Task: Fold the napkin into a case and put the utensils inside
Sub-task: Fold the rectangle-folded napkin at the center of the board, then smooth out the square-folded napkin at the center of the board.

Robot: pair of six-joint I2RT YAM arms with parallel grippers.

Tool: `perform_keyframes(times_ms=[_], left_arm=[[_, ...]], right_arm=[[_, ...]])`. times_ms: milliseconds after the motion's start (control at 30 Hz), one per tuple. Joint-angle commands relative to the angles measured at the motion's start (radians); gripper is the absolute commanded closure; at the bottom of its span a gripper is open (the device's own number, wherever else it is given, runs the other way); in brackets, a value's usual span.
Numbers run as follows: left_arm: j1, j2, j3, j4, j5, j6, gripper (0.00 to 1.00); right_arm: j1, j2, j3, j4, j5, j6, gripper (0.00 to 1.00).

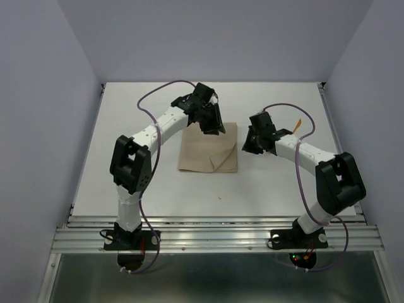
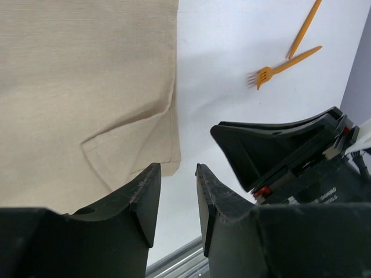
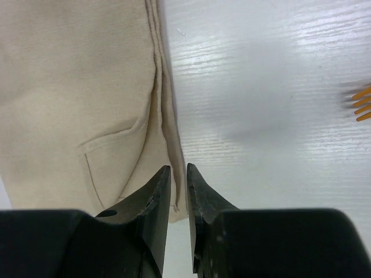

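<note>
The left gripper's (image 2: 177, 196) fingers (image 2: 145, 197) stood partly apart with a clear gap between them. Only bare table and the napkin's edge showed through the gap, so they held nothing. In the wrist view a corner of the napkin (image 2: 87, 87) lay just beside the left fingertip. From above, this gripper hung over the far part of the cloth, near its right edge. Whether it touched the cloth could not be told.

The right gripper's (image 3: 178, 191) fingers (image 3: 200, 202) were only slightly apart, a narrow slit, with nothing pinched in it. Their tips sat over the napkin's right edge, about halfway along it, and the gripper body was on the table side of that edge.

The napkin lay flat in the middle of the white table (image 1: 126, 183), between the two arms. It showed a doubled hem along its right edge and a small turned-over flap near the near right corner.

The utensils (image 1: 300, 124) lay on the bare table to the right of the right gripper, well apart from the napkin. They were an orange fork (image 2: 278, 68) and a second orange stick (image 2: 304, 29), close together.
</note>
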Motion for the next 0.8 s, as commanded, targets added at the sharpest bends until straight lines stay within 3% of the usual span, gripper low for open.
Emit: perform_keyframes(times_ms=[0,233,267,433,767], left_arm=[[0.049,-0.16,-0.136,0.035,-0.02,0.052,0.58],[0.202,-0.303,-0.429,0.118,0.008,0.067,0.59],[0.234,-0.32,-0.467,0.127,0.011,0.07,0.59],[0.305,-0.379,-0.518,0.113,0.002,0.096,0.59],[0.38,-0.401,-0.569,0.119,0.009,0.113,0.59]], right_arm=[[0.036,-0.054,0.019,-0.031,0.016,-0.027,0.76],[0.202,0.029,0.16,-0.079,0.062,-0.045,0.68],[0.228,0.071,0.18,-0.095,0.079,-0.059,0.63],[0.346,0.219,0.347,-0.172,0.197,-0.096,0.57],[0.386,0.437,0.517,-0.255,0.271,-0.137,0.57]])
